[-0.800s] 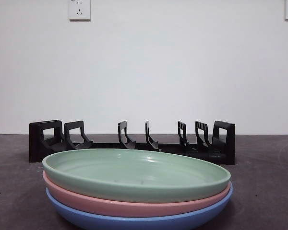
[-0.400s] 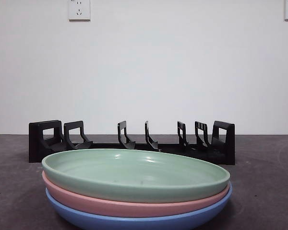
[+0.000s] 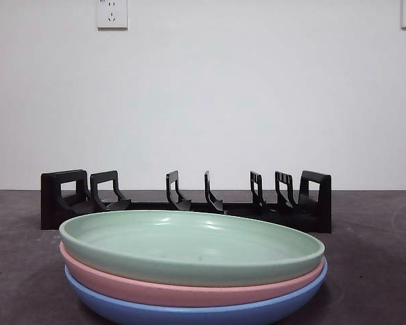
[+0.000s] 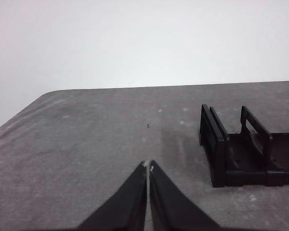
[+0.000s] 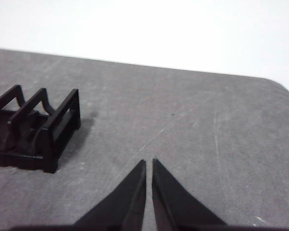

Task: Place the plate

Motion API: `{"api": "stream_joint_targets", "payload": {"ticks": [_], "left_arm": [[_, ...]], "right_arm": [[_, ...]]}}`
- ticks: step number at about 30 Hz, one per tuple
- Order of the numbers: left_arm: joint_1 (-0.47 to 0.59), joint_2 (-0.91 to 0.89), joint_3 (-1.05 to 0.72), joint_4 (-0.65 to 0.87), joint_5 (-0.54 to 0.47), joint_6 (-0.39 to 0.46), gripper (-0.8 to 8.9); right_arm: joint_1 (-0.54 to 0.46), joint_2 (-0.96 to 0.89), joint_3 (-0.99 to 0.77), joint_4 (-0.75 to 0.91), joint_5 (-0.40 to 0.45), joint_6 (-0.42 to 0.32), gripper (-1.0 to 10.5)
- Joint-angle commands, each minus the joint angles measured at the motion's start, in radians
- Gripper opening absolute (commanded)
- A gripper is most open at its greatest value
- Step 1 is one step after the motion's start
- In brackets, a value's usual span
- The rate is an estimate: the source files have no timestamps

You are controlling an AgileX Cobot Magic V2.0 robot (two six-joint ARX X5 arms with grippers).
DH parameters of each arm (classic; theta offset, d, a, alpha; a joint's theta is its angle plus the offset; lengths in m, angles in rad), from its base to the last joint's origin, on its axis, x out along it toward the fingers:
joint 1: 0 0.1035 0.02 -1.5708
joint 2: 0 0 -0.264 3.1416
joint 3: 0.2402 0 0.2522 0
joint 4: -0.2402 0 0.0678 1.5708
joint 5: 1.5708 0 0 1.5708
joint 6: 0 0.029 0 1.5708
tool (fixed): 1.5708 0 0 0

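The bottom edge is cutting off the blue plate [image 3: 189, 308]. Each wrist view's edge is cropping the black rack [image 4: 250, 151], showing one end only, beside the closed claw.

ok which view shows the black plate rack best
The front view: the whole rack stands behind the plate stack, every slot visible. The left wrist view catches only one end of it; the right wrist view catches only the other end.

grey table [image 3: 372, 271], black rack [image 3: 186, 200], (stacked) plates [image 3: 189, 271]
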Motion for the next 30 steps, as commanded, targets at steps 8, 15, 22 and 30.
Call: {"api": "stream_joint_targets", "payload": {"ticks": [8,15,22,30], "left_arm": [[0.002,0.000,-0.019,0.012,0.001,0.003,0.07],[0.002,-0.001,-0.019,0.011,0.001,0.003,0.07],[0.002,-0.001,-0.019,0.011,0.001,0.003,0.07],[0.002,-0.001,-0.019,0.011,0.001,0.003,0.07]], "right_arm": [[-0.084,-0.078,-0.137,0.081,0.001,0.023,0.2],[-0.093,-0.078,-0.135,0.083,0.000,0.028,0.2],[-0.093,-0.078,-0.135,0.083,0.001,0.028,0.2],[-0.093,-0.078,-0.135,0.083,0.001,0.028,0.2]]}}
